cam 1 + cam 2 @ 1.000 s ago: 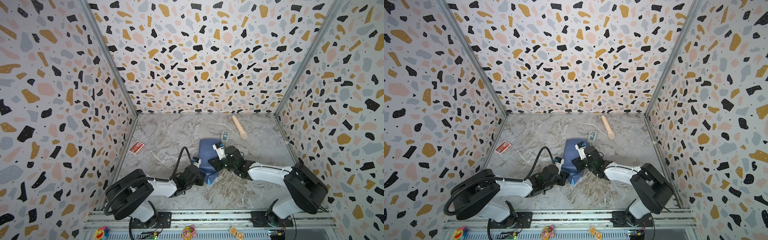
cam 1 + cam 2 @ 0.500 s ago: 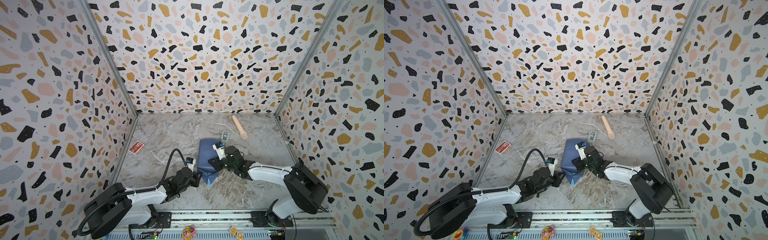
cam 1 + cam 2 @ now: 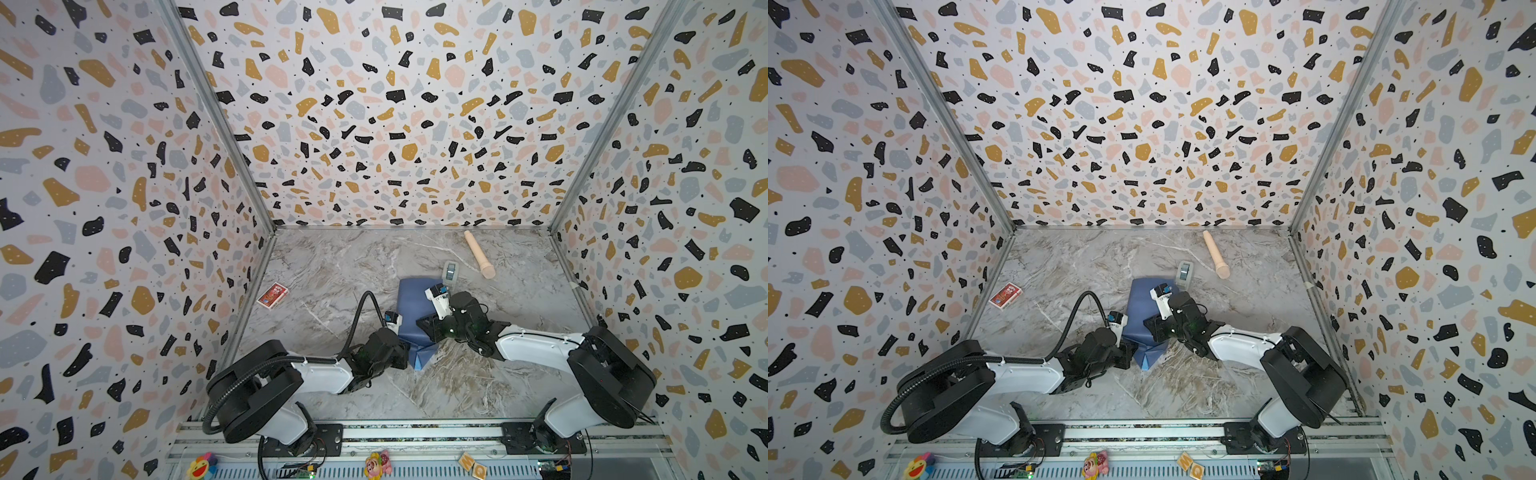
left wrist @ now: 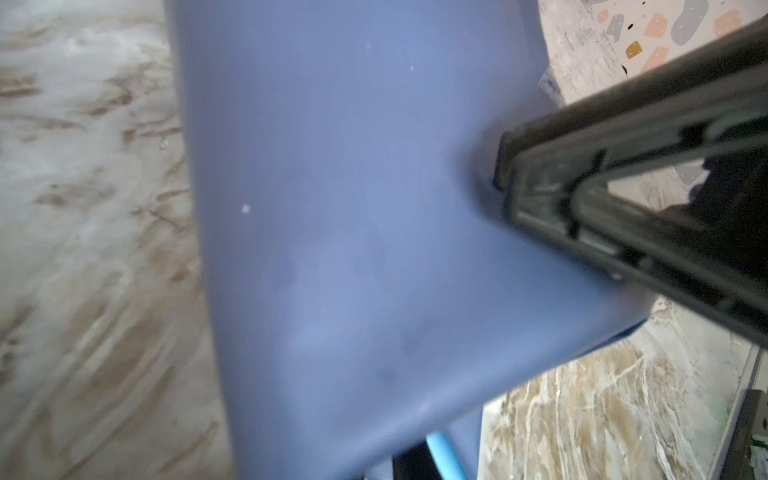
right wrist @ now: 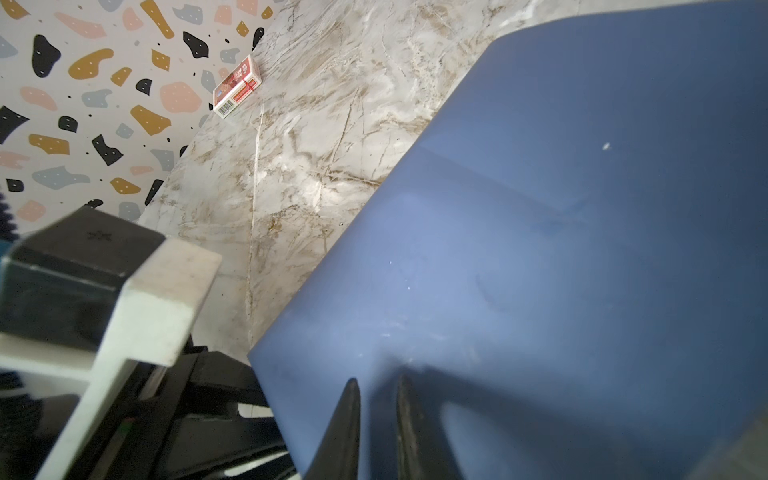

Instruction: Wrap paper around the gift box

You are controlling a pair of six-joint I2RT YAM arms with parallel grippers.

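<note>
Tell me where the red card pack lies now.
In both top views the red card pack lies on the marble tabletop at the left, close to the left wall, well apart from the blue paper.

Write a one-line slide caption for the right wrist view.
Right arm's fingers over the paper, red card pack beyond on the marble table.

Speckled terrazzo walls, grey marbled floor
</note>
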